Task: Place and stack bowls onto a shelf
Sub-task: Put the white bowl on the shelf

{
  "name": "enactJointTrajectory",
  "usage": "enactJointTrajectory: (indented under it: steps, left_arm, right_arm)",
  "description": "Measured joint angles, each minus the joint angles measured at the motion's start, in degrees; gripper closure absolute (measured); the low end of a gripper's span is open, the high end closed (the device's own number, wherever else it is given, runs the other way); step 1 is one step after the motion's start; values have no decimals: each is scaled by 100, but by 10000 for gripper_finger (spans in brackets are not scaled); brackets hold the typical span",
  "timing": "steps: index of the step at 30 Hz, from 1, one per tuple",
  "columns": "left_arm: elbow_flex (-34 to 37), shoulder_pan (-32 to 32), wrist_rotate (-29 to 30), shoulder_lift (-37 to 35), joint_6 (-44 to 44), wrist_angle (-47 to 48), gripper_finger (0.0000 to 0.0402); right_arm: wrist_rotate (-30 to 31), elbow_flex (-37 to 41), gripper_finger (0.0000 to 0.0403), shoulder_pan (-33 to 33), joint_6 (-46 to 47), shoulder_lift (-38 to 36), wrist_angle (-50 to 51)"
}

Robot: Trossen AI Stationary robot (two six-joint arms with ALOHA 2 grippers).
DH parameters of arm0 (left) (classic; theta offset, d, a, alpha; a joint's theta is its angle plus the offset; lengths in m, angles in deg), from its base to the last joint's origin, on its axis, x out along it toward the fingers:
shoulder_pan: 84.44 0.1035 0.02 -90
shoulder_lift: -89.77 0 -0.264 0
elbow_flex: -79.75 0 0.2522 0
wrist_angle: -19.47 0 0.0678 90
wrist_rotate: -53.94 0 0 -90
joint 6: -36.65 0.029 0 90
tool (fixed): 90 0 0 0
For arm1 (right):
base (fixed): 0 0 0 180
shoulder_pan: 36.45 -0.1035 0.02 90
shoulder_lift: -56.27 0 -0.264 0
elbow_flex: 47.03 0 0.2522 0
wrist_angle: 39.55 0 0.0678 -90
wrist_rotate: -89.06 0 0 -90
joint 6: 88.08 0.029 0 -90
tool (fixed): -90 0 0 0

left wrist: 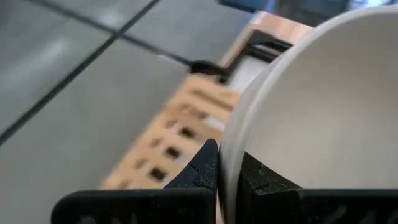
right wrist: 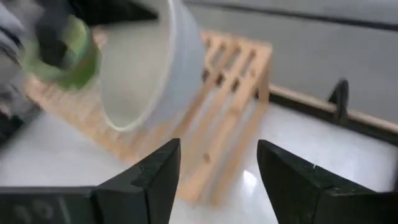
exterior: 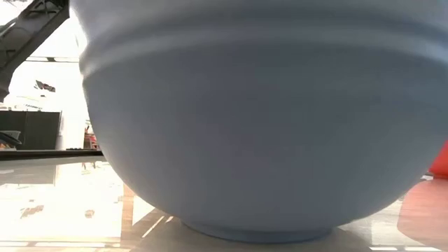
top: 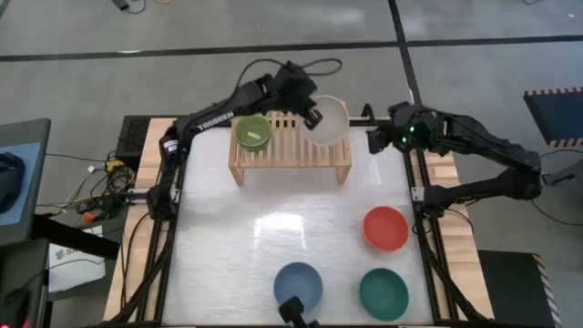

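Observation:
My left gripper (top: 316, 116) is over the right end of the light-wood shelf (top: 290, 148), shut on the cream white bowl (top: 332, 123). The bowl is tipped on its side above the slats, as the right wrist view shows (right wrist: 146, 68). A small lime green bowl (top: 252, 132) sits upright on the left part of the slatted top. My right gripper (top: 373, 141) hovers open just right of the shelf, and its fingers (right wrist: 155, 168) point toward the shelf's right leg. Red (top: 385, 228), slate blue (top: 298, 285) and dark green (top: 383, 292) bowls stand on the table. My left gripper (left wrist: 229, 160) pinches the cream white bowl's rim (left wrist: 231, 134), with one finger (left wrist: 205, 165) outside the wall and the other (left wrist: 258, 177) inside the hollow. The bowl is tilted steeply over the shelf's right end. I cannot tell whether its lower edge touches the slats.
The slate blue bowl (exterior: 259, 119) stands right in front of the low camera and fills that view; the red bowl (exterior: 441, 157) peeks in beside it. The shelf stands at the table's far edge. Bare white tabletop (top: 273, 219) lies between the shelf and the three near bowls.

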Motion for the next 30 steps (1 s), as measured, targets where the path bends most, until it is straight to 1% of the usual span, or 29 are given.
enactJointTrajectory:
  steps: [2, 6, 10, 15, 17, 19, 25, 28, 30]
  left_arm:
    - [0, 205, -182, 5, -240, 272, 400]
    - [1, 502, -659, 45, -683, 480, 400]
    - [4, 640, -767, 55, -767, 450, 401]
    - [4, 628, -930, 64, -703, 551, 401]
    - [4, 590, -943, 113, -672, 558, 401]
    - [6, 592, -1074, 147, -675, 712, 401]
    - [73, 544, -1032, 154, -566, 951, 401]
    - [76, 538, -1202, 160, -565, 951, 399]
    - [74, 538, -1257, 156, -571, 934, 388]
  right_arm:
    - [-51, -40, 160, 1, 45, -7, -128]
    - [-442, -22, 159, -10, 300, 8, 123]
    - [-678, -24, 159, -68, 598, 58, 723]
    - [-988, -24, 159, -243, 903, 98, 1507]
    - [-1008, -24, 159, -375, 1024, 96, 1741]
    - [-1045, -24, 159, -523, 1134, 96, 1909]
    - [-1131, -24, 159, -973, 1472, 96, 2034]
    - [-1129, -24, 159, -1089, 1611, 96, 2037]
    - [-1127, -24, 159, -1146, 1696, 96, 2039]
